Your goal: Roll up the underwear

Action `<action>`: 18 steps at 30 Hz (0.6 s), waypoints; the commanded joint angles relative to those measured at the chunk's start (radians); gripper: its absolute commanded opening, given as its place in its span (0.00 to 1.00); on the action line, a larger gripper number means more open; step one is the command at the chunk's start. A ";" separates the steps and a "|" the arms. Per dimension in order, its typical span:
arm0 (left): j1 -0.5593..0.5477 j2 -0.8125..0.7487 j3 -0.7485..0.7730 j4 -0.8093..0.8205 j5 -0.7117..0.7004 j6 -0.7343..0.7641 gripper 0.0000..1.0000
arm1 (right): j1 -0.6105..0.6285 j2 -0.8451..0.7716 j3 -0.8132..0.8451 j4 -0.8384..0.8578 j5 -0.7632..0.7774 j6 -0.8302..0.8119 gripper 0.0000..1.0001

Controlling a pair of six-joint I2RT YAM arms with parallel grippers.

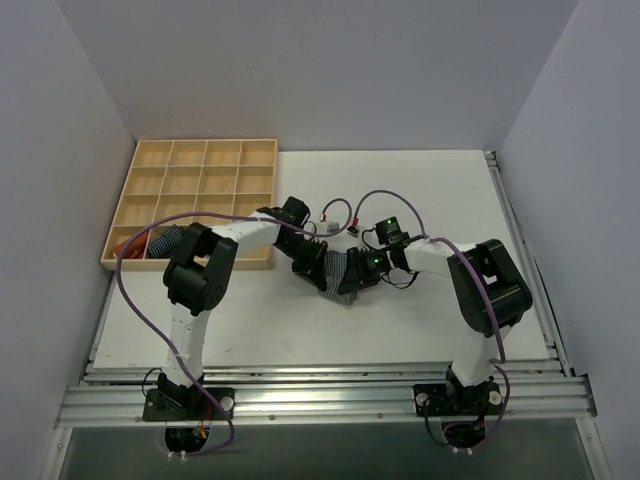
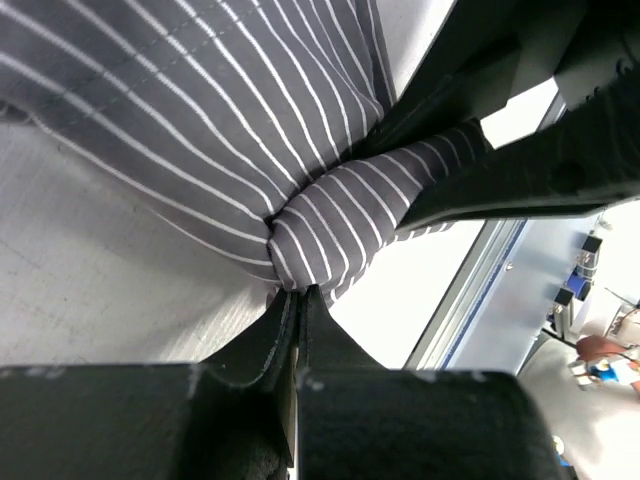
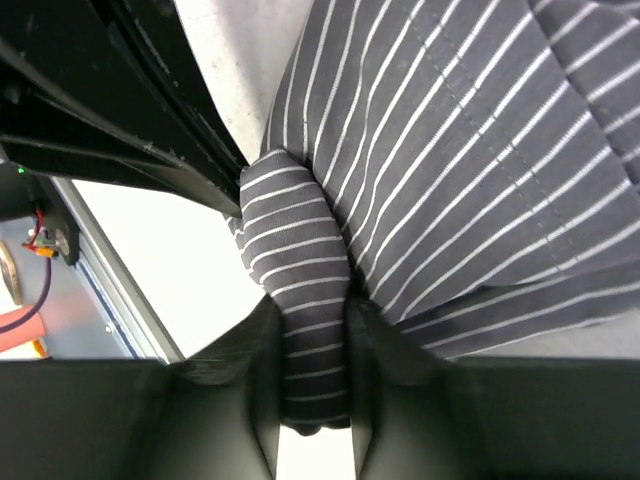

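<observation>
Evidently early: the left tool (image 2: 297, 300) and right tool (image 3: 313, 330) are each pinching a bunched fold of the underwear (image 1: 340, 272), lying mostly unrolled on the tabletop (image 1: 400, 320).

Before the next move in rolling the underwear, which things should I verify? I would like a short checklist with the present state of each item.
1. Grip of the left end effector on the underwear: ok, the jaws are shut on a fold at their tips.
2. Grip of the right end effector: ok, a bunched fold sits between its fingers.
3. Cloth resting on the table, away from its edges: ok.
4. Rolling finished: not ok, a wide flat part lies spread out in both wrist views.
5. Clearance between the two end effectors: cannot tell, they are very close.
</observation>
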 commanded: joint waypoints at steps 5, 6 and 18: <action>0.048 -0.063 0.007 -0.079 -0.083 -0.077 0.04 | -0.018 0.014 -0.099 0.132 0.050 0.037 0.02; 0.060 -0.077 0.001 -0.061 -0.089 -0.090 0.06 | -0.018 0.023 -0.104 0.138 0.045 0.041 0.02; 0.119 -0.194 0.010 0.020 0.006 -0.070 0.16 | -0.016 0.046 -0.147 0.192 -0.021 0.067 0.01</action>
